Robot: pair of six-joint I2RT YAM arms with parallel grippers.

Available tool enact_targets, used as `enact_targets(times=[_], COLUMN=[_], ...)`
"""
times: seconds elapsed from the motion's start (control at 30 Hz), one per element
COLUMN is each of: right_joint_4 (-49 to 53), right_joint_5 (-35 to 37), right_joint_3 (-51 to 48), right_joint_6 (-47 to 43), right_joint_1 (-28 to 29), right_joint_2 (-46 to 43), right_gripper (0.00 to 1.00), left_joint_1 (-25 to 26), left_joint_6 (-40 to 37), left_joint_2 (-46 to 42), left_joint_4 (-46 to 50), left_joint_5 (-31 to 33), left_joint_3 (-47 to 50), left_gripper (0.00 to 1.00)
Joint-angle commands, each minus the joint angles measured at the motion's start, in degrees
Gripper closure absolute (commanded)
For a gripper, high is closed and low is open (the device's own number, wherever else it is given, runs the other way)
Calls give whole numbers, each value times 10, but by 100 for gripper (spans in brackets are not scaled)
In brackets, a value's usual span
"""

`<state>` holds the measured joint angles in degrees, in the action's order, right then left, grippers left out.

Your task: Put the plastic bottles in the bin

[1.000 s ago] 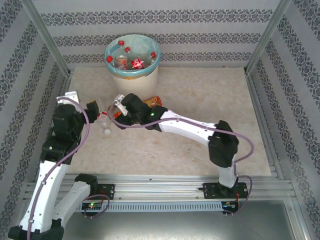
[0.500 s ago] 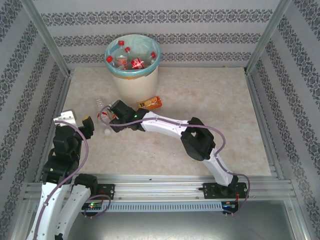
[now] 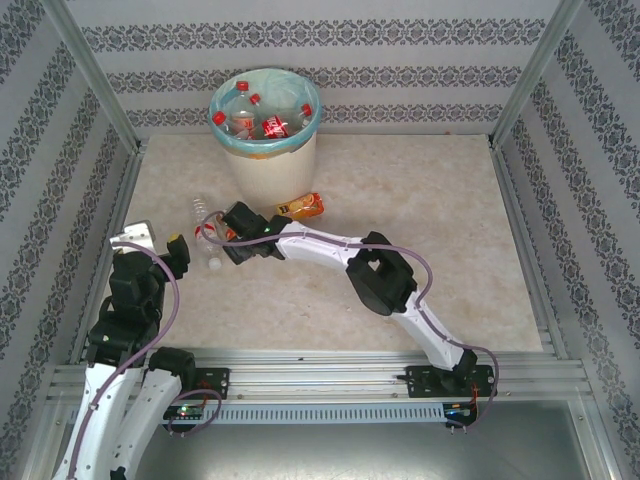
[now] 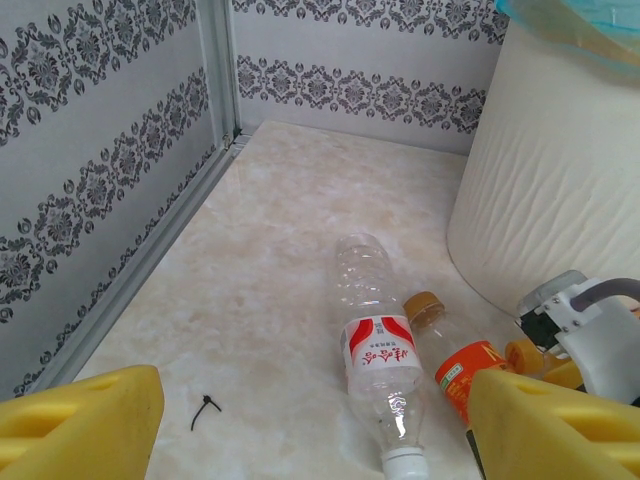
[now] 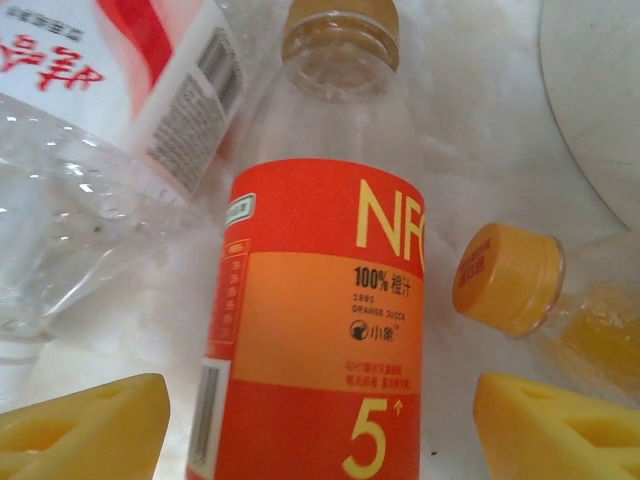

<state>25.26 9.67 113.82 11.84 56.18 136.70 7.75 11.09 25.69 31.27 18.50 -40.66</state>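
The bin [image 3: 268, 150] stands at the back with several red-capped plastic bottles [image 3: 258, 118] inside. Three bottles lie on the floor in front of it. My right gripper [image 5: 320, 430] is open, its yellow pads [image 5: 85, 430] straddling an orange-labelled bottle [image 5: 320, 330] with a gap on each side. Left of that bottle lies a clear bottle with a red-and-white label [image 4: 378, 350]. An orange-capped bottle holding juice [image 5: 510, 278] lies to its right. My left gripper [image 4: 320, 430] is open and empty, held high to the left of the clear bottle. From above, the right gripper [image 3: 246, 240] and the left gripper [image 3: 178, 252] are close together.
The bin's cream wall [image 4: 560, 180] rises right behind the bottles. A metal frame rail [image 4: 150, 260] and the patterned wall run along the left. A small black tie [image 4: 205, 410] lies on the floor. Open floor [image 3: 430, 200] lies to the right.
My right arm has come down low over the bottles on the floor. The left arm has pulled back toward the near left corner. The bottles have not moved.
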Motion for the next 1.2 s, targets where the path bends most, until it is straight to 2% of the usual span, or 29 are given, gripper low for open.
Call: enact_targets(times=[0.0,0.17,0.37,0.63,0.87,1.07,1.17], right_joint_4=[14,20,34,28,21,30,36], right_joint_5=[-7,-8,-6,-1,-10,-15,-21], right_joint_3=[30,44,38,-9,-38,-33,-31], right_joint_6=[11,13,19,22,31,36,37], right_joint_1=[-2,-2,0,4,4,3,3], right_joint_2=[22,34,20,-19,-38,-17,-13], right_gripper=[21,26,37,42,42,33,32], left_joint_1=[-7,-6,-6,-6,-7,-7,-6], left_joint_6=[-1,-1,-2,0,1,2,3], left_joint_2=[-9,-13,-13,-11,-8,-8,-8], left_joint_4=[-13,-14,-16,-15,-13,-10,-10], left_joint_5=[3,-1,-4,-7,-9,-7,-7], left_joint_3=[7,8,9,9,9,9,9], left_gripper=[20,19,19,19,19,19,19])
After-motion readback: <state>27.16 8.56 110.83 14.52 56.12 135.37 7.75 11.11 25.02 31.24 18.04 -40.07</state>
